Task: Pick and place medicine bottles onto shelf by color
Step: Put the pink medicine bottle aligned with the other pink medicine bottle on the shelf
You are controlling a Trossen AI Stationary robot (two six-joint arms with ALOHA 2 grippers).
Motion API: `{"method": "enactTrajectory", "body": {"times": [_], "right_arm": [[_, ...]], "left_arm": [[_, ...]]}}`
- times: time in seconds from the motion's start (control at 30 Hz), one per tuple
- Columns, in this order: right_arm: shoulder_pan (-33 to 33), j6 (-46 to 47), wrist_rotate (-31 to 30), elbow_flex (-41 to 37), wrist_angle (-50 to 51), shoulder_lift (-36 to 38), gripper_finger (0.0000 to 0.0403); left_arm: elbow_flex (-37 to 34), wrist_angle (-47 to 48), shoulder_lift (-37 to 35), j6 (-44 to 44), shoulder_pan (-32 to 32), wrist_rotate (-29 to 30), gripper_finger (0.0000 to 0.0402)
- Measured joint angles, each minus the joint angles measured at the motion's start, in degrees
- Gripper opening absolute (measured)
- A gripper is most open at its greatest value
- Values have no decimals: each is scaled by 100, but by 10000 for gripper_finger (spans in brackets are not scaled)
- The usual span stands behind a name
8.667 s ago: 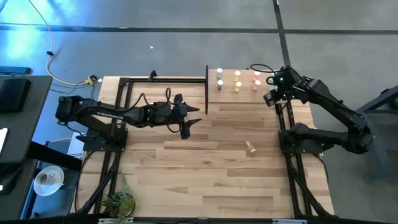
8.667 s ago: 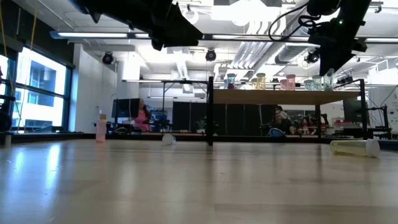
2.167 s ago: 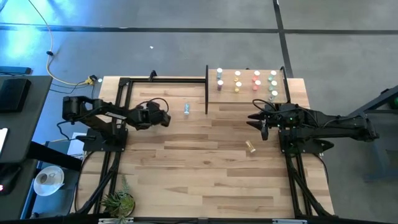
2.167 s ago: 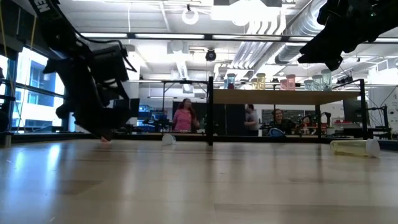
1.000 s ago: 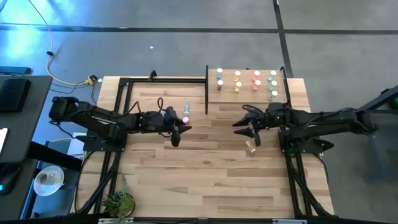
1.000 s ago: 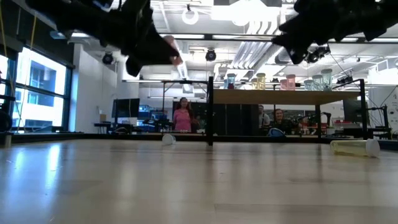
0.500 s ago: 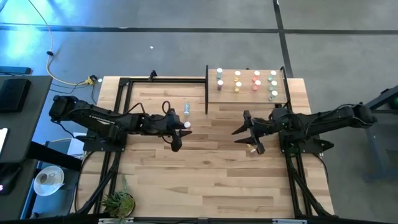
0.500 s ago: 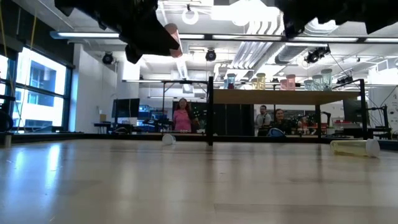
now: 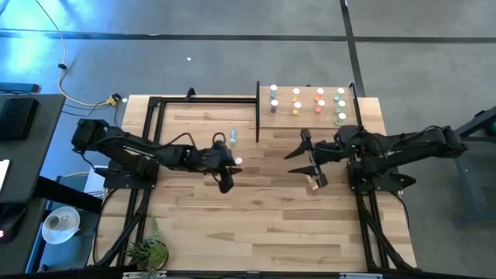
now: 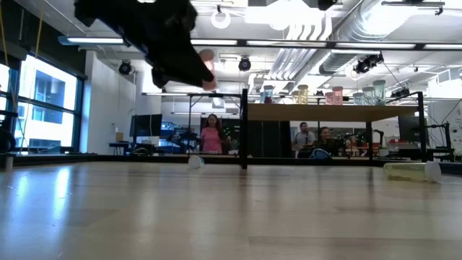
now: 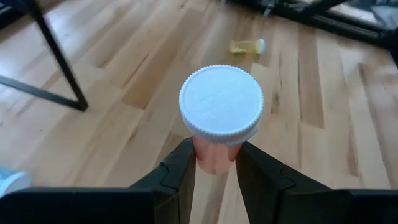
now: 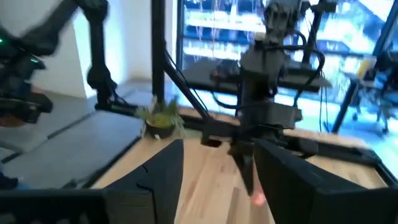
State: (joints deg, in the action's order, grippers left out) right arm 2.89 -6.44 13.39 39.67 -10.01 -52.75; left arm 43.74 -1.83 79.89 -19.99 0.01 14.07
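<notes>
My left gripper (image 9: 229,165) hangs over the table's middle, shut on a red bottle with a white cap (image 11: 221,102). A blue bottle (image 9: 232,137) lies on its side on the table just left of the shelf's black upright (image 9: 257,112). The shelf (image 9: 310,116) at the far right carries several bottles in coloured columns. A yellow bottle (image 9: 314,184) lies on its side on the table. My right gripper (image 9: 308,159) hovers open high above it, touching nothing. My left gripper pinches the red bottle's body (image 11: 214,157) just below the white cap, one finger (image 11: 181,169) on each side. The fingers slant down from the table's left. The bottle is lifted clear of the table (image 10: 207,68), cap up.
A black metal frame (image 9: 155,105) runs along the table's left and far edges. A small plant (image 9: 147,249) stands at the near left corner. Bare planks lie between the two arms and toward the near edge. People stand in the room beyond the table.
My left gripper has carried the red bottle a little toward the table's right edge, keeping it lifted. My right gripper has turned over the yellow bottle and opened wider.
</notes>
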Motion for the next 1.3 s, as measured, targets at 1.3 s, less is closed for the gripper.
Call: {"method": "enactTrajectory", "body": {"times": [1.3], "right_arm": [[-290,-653,-393,1743,802,-3368,190]], "left_arm": [[1531,875,1402,962,-11,-42,95]]}}
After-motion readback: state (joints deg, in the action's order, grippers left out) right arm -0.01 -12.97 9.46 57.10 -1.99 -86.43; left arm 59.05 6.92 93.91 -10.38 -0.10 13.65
